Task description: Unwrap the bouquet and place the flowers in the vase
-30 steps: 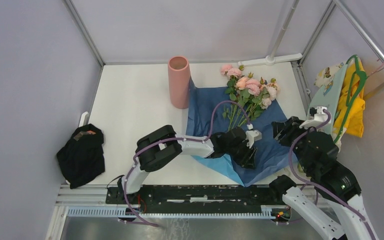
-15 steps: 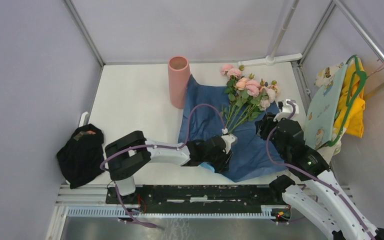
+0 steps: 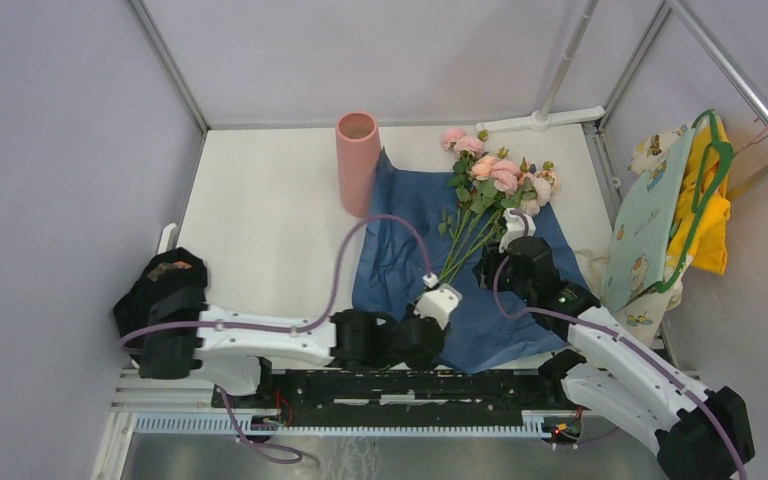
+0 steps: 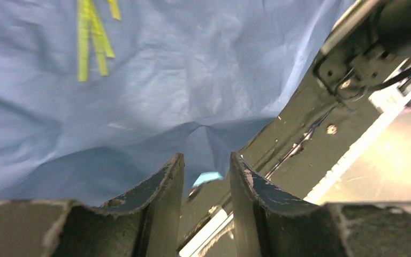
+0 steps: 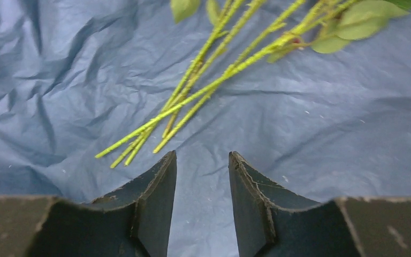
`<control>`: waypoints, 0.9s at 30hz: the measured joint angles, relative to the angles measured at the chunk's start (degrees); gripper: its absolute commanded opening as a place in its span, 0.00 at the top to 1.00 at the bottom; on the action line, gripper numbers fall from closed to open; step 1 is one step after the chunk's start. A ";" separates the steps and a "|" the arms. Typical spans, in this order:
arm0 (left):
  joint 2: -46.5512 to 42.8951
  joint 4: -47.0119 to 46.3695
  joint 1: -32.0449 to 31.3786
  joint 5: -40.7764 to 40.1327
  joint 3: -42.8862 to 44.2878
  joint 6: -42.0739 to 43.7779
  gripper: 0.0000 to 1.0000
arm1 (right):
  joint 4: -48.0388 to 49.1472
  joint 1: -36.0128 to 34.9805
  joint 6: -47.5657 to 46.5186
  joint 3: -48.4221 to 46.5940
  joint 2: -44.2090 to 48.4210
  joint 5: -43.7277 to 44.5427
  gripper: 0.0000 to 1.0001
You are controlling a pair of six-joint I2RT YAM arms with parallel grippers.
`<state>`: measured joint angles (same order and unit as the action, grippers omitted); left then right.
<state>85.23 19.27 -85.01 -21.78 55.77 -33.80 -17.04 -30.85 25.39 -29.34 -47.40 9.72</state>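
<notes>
My left arm (image 3: 260, 342) is a run of smooth white plastic shells joined by bulky matte black joint housings, and my right arm (image 3: 625, 370) is built the same way. A thin purple cable (image 3: 380, 216) trails loose along each arm, and a small white block (image 3: 440, 300) sits on each wrist. My left gripper (image 4: 206, 176) and right gripper (image 5: 202, 182) are dark, almost black. Their two wedge-shaped fingers (image 5: 152, 201) have flat inner faces, and their edges are chipped and scuffed to a pale grey.
</notes>
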 measured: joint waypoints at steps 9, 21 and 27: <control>-33.57 12.52 -0.90 -25.83 0.09 -11.26 0.43 | 10.97 -2.51 -3.32 0.87 -8.96 -15.50 0.53; -35.95 29.46 -0.85 -44.39 6.14 -18.14 0.43 | 13.55 -29.33 -6.43 -7.89 -29.75 -16.61 0.52; -35.01 31.91 -0.87 -45.77 6.23 -19.45 0.42 | 17.27 -35.67 -6.01 -10.08 -36.52 -17.14 0.52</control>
<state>50.22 51.18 -85.89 -67.55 62.00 -53.25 0.23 -66.52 19.38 -39.42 -83.92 -7.42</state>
